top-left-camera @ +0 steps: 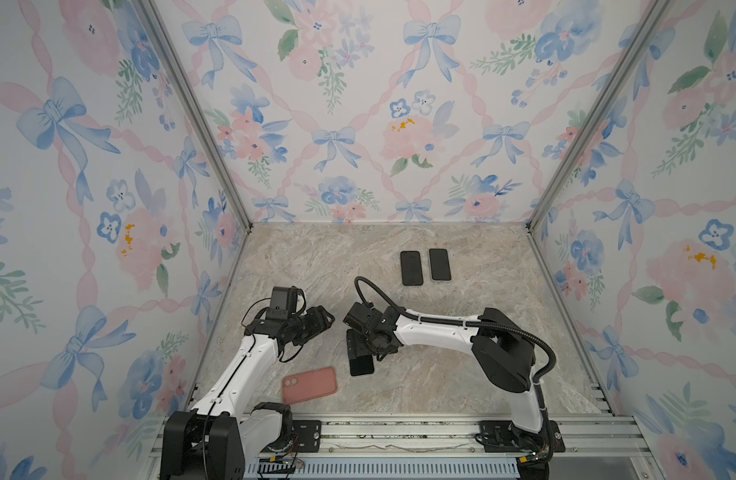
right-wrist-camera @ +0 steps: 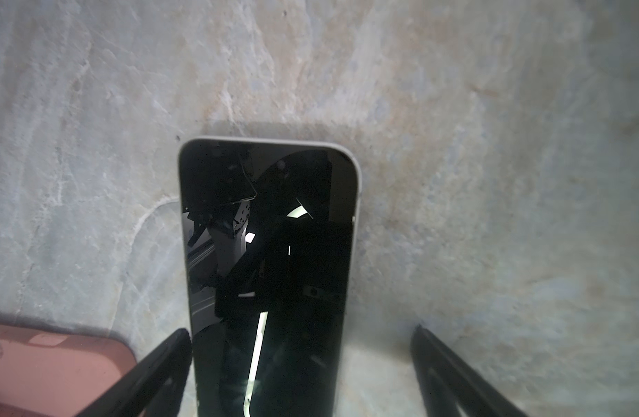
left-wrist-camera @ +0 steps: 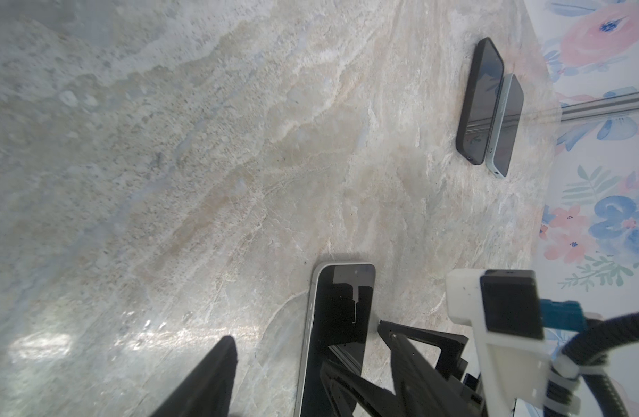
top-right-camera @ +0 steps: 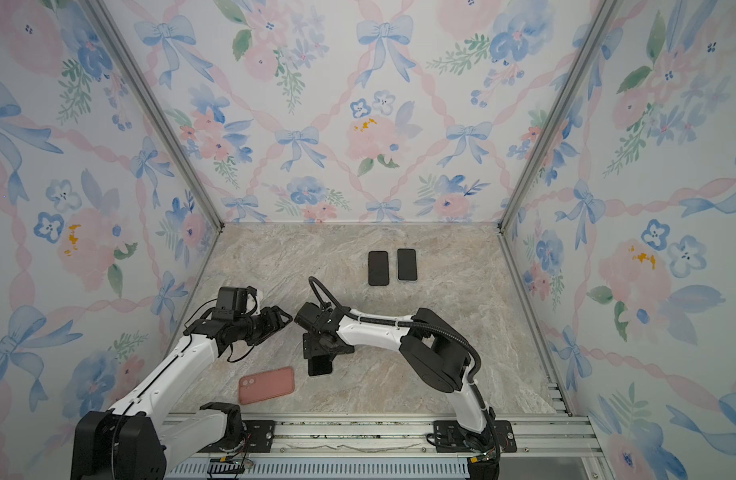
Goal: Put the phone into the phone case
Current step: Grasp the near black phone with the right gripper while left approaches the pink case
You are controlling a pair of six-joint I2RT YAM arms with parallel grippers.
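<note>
Phone: a light-edged handset (top-left-camera: pixel 361 365) lies flat on the marble tabletop (top-left-camera: pixel 462 332) with its dark screen up. It is under the right arm's wrist, and its near end shows towards the front rail in both top views.
Phone case: the pink case (top-left-camera: pixel 309 384) lies flat to the left of the phone and a little nearer the front rail. It is near the phone without touching it, and its camera cutout is at its left end. The phone is outside it.
Right gripper: the right gripper (right-wrist-camera: pixel 300 332) is low over the phone, jaws spread wide and straddling its width. In the right wrist view one finger (right-wrist-camera: pixel 159 361) sits at the phone's long edge. The other finger (right-wrist-camera: pixel 455 368) stands clear of the opposite edge with bare marble between, so the phone is released, not clamped.
Left gripper: the left gripper (top-left-camera: pixel 322 320) hangs above bare tabletop, left of the right wrist and behind the case. Only one finger (left-wrist-camera: pixel 209 375) shows clearly in its wrist view with nothing against it, but the jaws are partly open.
Spare phones: a black-edged phone (top-left-camera: pixel 411 268) and a pale-edged phone (top-left-camera: pixel 440 264) lie screen up just beside each other. They are well behind both grippers, towards the back wall.
</note>
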